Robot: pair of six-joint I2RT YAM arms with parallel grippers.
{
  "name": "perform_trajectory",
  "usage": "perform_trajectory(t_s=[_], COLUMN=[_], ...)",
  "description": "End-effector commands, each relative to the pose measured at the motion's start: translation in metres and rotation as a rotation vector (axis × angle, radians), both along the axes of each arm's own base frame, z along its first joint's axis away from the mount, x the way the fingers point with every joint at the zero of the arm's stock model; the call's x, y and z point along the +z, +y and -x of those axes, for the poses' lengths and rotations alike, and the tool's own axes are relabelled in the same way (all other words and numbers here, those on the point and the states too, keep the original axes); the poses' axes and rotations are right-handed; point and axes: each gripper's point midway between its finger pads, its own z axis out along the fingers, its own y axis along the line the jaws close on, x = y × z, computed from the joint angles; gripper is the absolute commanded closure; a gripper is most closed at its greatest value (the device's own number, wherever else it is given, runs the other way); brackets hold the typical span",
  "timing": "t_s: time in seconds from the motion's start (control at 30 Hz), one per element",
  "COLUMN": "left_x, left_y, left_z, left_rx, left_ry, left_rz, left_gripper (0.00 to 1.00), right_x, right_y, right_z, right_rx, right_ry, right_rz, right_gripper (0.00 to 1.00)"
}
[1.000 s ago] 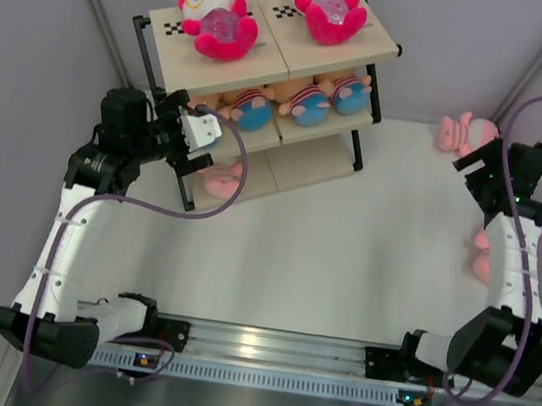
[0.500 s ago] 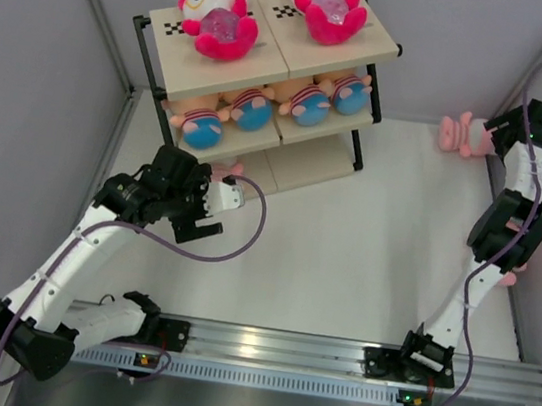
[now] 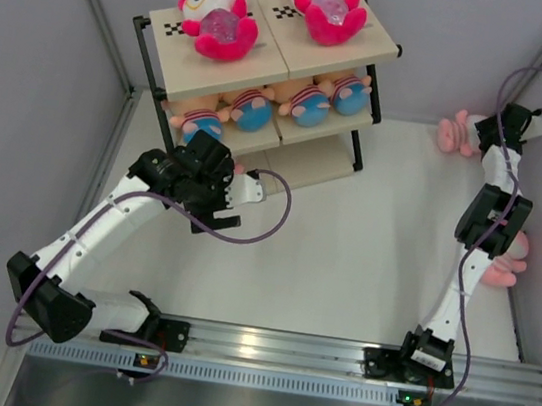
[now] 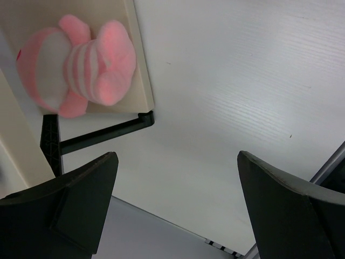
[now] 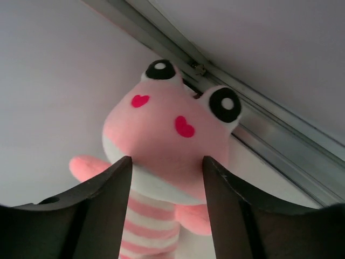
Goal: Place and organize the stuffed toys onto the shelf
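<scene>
Hovering just left of the centre of the overhead view, the left gripper (image 4: 175, 162) hangs spread and empty beside the bottom board of the three-tier beige shelf with a black frame (image 3: 272, 54). One pale pink striped plush doll (image 4: 75, 73) lies there, probably to group that kind. A second pale pink doll (image 3: 506, 266) waits on the white worktop (image 3: 343, 264) at right. Higher tiers hold peach striped dolls (image 3: 300, 101) and hot-pink dolls (image 3: 215, 24). At upper right, the right gripper (image 5: 167, 167) straddles a soft pink frog-faced doll (image 5: 172, 127), though I cannot tell whether it is clamped.
</scene>
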Motion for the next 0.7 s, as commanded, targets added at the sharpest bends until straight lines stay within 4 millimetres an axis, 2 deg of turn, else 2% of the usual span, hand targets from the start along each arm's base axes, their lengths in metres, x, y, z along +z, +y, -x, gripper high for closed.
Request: perform_trajectory(t_s=[0.0, 0.1, 0.2, 0.27, 0.3, 0.33, 0.4, 0.47, 0.5, 0.53, 0.67], left_x=[0.016, 0.017, 0.017, 0.018, 0.016, 0.015, 0.012, 0.010, 0.009, 0.009, 0.014], left_y=[-0.009, -0.010, -0.010, -0.010, -0.009, -0.009, -0.007, -0.007, -0.008, -0.009, -0.011], left_z=[-0.005, -0.007, -0.007, -0.007, -0.006, -0.005, -0.004, -0.003, -0.003, -0.003, -0.007], left_rx=[0.002, -0.003, -0.006, -0.011, -0.013, -0.013, -0.013, -0.013, -0.014, -0.014, -0.012], left_ry=[-0.014, -0.016, -0.019, -0.025, -0.022, -0.018, -0.013, -0.005, -0.002, 0.001, -0.009], left_rz=[0.039, 0.036, 0.032, 0.032, 0.029, 0.026, 0.021, 0.018, 0.023, 0.024, 0.028], left_gripper=[0.02, 0.02, 0.02, 0.02, 0.02, 0.02, 0.02, 0.02, 0.02, 0.02, 0.02], right_x=[-0.015, -0.023, -0.023, -0.018, -0.017, -0.016, -0.012, -0.008, -0.012, -0.006, -0.036], right_y=[-0.039, -0.040, -0.039, -0.038, -0.036, -0.032, -0.030, -0.027, -0.026, -0.025, -0.022], right_z=[0.008, 0.008, 0.006, 0.004, 0.002, 0.000, -0.002, -0.007, -0.010, -0.014, -0.018], right_rx=[-0.151, -0.144, -0.130, -0.115, -0.104, -0.084, -0.078, -0.067, -0.067, -0.060, -0.093], right_ry=[-0.007, 0.005, 0.002, -0.015, -0.027, -0.042, -0.073, -0.099, -0.107, -0.129, -0.117], right_rz=[0.013, 0.019, 0.017, 0.013, 0.011, 0.006, -0.009, -0.025, -0.047, -0.055, -0.131], right_gripper=[0.47, 0.74, 0.84, 0.77, 0.68, 0.45, 0.36, 0.34, 0.33, 0.33, 0.32])
